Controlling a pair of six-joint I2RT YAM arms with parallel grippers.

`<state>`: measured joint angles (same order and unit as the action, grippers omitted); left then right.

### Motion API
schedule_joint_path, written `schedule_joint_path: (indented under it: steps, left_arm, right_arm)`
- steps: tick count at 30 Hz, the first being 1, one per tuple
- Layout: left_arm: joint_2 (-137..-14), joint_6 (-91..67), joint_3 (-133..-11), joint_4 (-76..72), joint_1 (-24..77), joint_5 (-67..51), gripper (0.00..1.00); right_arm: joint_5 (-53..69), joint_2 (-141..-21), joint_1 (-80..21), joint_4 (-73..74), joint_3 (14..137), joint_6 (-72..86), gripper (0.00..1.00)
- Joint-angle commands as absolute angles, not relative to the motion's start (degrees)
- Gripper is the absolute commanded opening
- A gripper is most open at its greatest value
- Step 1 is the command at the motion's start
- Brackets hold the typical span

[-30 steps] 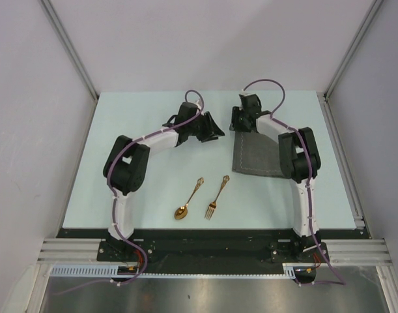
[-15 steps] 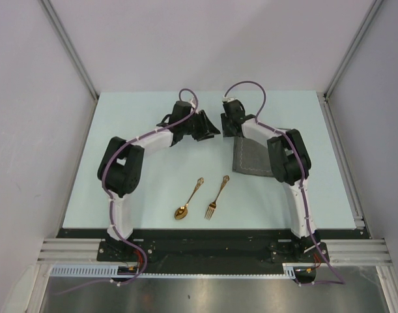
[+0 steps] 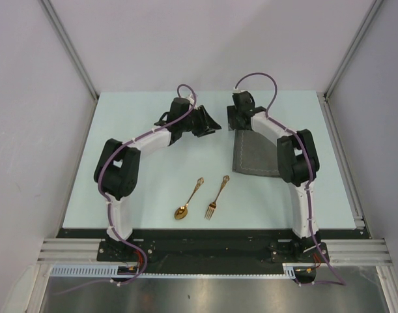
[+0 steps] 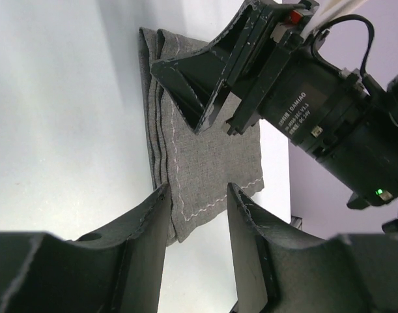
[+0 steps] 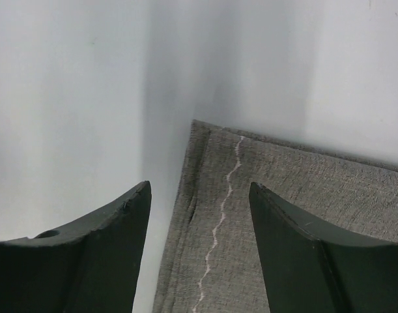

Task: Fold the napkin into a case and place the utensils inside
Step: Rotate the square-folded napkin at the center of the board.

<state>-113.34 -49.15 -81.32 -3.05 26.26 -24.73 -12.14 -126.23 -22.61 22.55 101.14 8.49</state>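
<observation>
Cannot see the right side of the napkin (image 3: 254, 153) from above: tucked under the bend of the right arm (image 3: 296, 156), toward the right edge of the table (image 3: 120, 130). Cannot see its far edge either, covered there by the right gripper (image 3: 237, 124). Blocked again at that end in the left wrist view, and partly lost at the other end behind the left gripper (image 4: 199, 190). Cut off by the bottom and right edges in the right wrist view. Too small from above to tell the handle patterns on the spoon (image 3: 189, 199) and fork (image 3: 216, 197).
</observation>
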Motion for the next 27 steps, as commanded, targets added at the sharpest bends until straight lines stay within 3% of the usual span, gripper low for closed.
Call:
schedule_joint_path:
  steps: [1, 11, 21, 24, 27]
  left_arm:
    - [-110.4, -50.1, -80.9, -5.2, 26.0, -26.1, 0.45]
    - [-110.8, -50.4, -81.1, -5.4, 25.9, -26.4, 0.45]
    - [-109.7, -50.1, -79.8, -5.4, 24.8, -25.4, 0.45]
    - [-109.2, -50.1, -78.9, -5.8, 23.1, -24.5, 0.45]
    - [-109.9, -50.4, -78.9, -6.2, 21.2, -24.3, 0.45]
  right_arm:
    - [-10.1, -128.1, -21.9, 22.7, 103.3, 8.9, 0.67]
    - [-9.2, -133.2, -22.1, 21.7, 105.1, 8.8, 0.6]
    - [-8.6, -134.9, -23.7, 19.4, 105.2, 2.9, 0.07]
    - [-4.8, -133.1, -25.9, 17.5, 103.8, -2.4, 0.01]
    - [-1.0, -129.2, -28.5, 14.0, 98.5, -8.3, 0.01]
